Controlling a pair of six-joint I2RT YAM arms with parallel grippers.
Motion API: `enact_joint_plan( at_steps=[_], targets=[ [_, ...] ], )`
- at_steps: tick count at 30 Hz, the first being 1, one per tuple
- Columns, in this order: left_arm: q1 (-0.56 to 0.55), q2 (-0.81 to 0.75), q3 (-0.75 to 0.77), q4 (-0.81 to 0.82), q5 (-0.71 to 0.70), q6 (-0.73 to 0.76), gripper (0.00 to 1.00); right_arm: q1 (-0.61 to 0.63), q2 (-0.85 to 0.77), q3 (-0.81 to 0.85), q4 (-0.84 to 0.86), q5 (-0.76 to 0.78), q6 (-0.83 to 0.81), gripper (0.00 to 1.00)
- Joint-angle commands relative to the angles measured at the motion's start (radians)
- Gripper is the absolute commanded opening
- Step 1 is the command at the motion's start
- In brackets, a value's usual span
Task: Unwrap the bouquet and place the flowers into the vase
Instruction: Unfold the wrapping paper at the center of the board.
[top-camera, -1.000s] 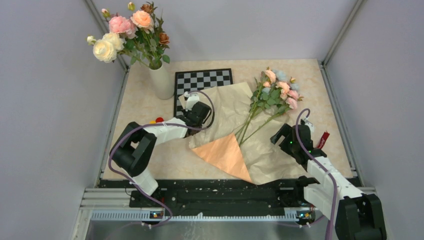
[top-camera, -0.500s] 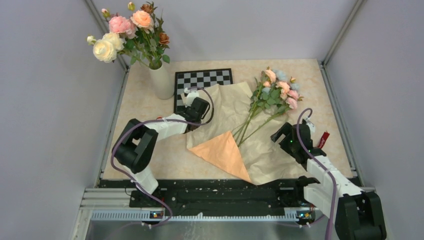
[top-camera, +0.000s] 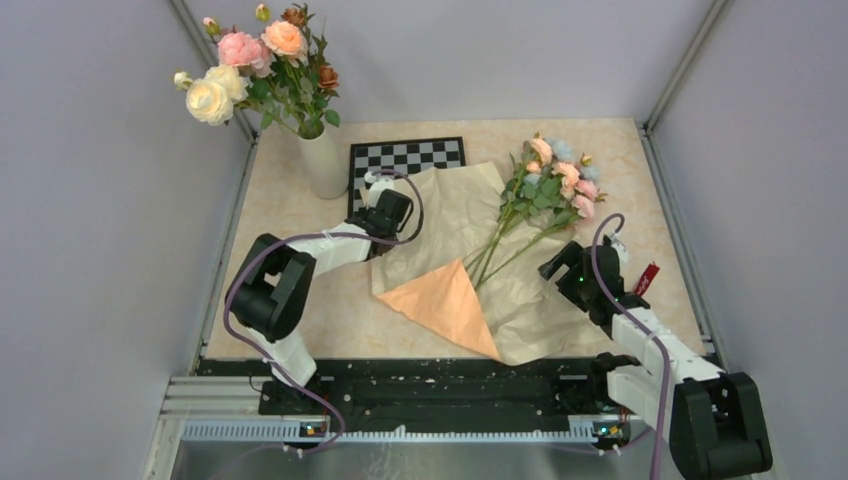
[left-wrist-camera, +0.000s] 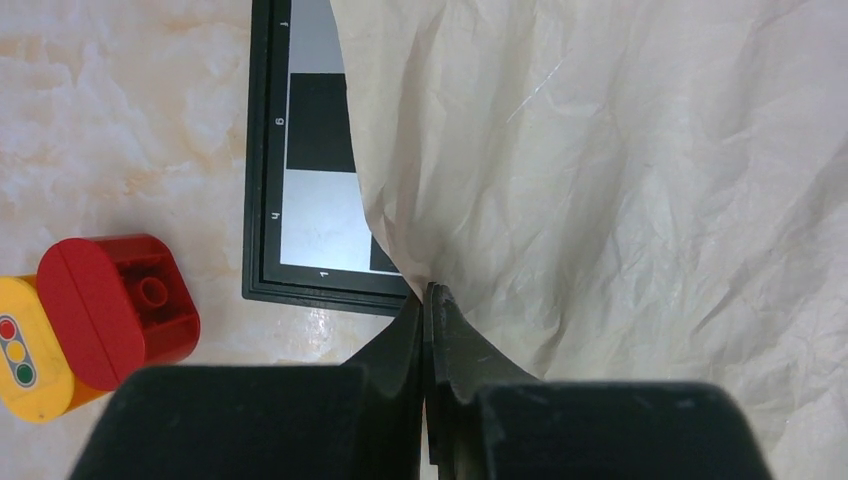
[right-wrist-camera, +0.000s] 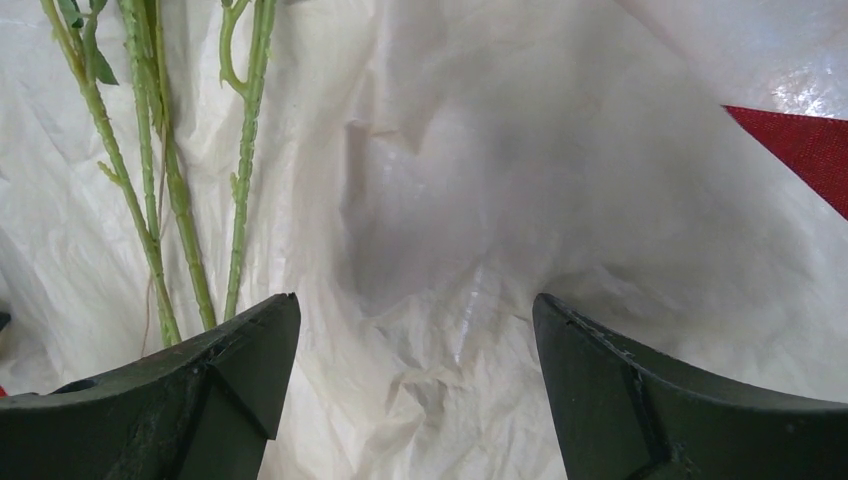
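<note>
The paper (top-camera: 450, 215) lies unwrapped and flat across the middle of the table (top-camera: 640, 170), 1 corner folded over to show its orange side. The left fingers (left-wrist-camera: 405, 340) are pressed tight together, pinching the paper's left edge right where it overlaps the chessboard (left-wrist-camera: 300, 200). Just left of that board sit 2 toy blocks, a red one (left-wrist-camera: 115, 305) and a yellow one (left-wrist-camera: 25, 350), touching each other.

The flowers (top-camera: 555, 185) rest loose on the paper, blooms toward the far right, stems (right-wrist-camera: 170, 200) running back toward the middle. The right fingers (right-wrist-camera: 230, 360) stand wide apart over the paper, holding nothing, with the stems just beside the left one. A red ribbon (right-wrist-camera: 800, 150) lies off to the right.

The vase (top-camera: 322, 160) stands upright at the far left (already holding big roses), well apart from the flowers.
</note>
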Motion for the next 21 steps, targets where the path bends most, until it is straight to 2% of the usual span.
enact_joint_plan(
  at_steps=[1, 7, 10, 14, 17, 19, 21],
  targets=[
    [0.004, -0.083, 0.016, -0.01, 0.065, 0.035, 0.07, -0.008, -0.054, 0.056, -0.011, -0.048, -0.078, 0.89],
    [0.002, -0.22, 0.014, -0.044, 0.191, 0.081, 0.45, -0.008, -0.133, 0.13, -0.043, -0.182, -0.265, 0.92],
    [0.003, -0.268, 0.031, -0.107, 0.214, 0.087, 0.56, -0.008, -0.161, 0.163, -0.061, -0.253, -0.332, 0.93],
    [0.002, -0.334, 0.032, -0.196, 0.216, 0.077, 0.77, -0.009, -0.178, 0.178, -0.025, -0.389, -0.37, 0.93],
    [0.002, -0.383, 0.03, -0.254, 0.27, 0.074, 0.93, -0.007, -0.176, 0.166, 0.042, -0.514, -0.361, 0.93],
    [0.004, -0.403, 0.044, -0.327, 0.305, 0.05, 0.98, 0.005, -0.164, 0.153, 0.083, -0.567, -0.351, 0.93],
    [0.004, -0.41, 0.065, -0.388, 0.357, 0.049, 0.99, 0.03, -0.149, 0.148, 0.106, -0.588, -0.358, 0.92]
  ],
)
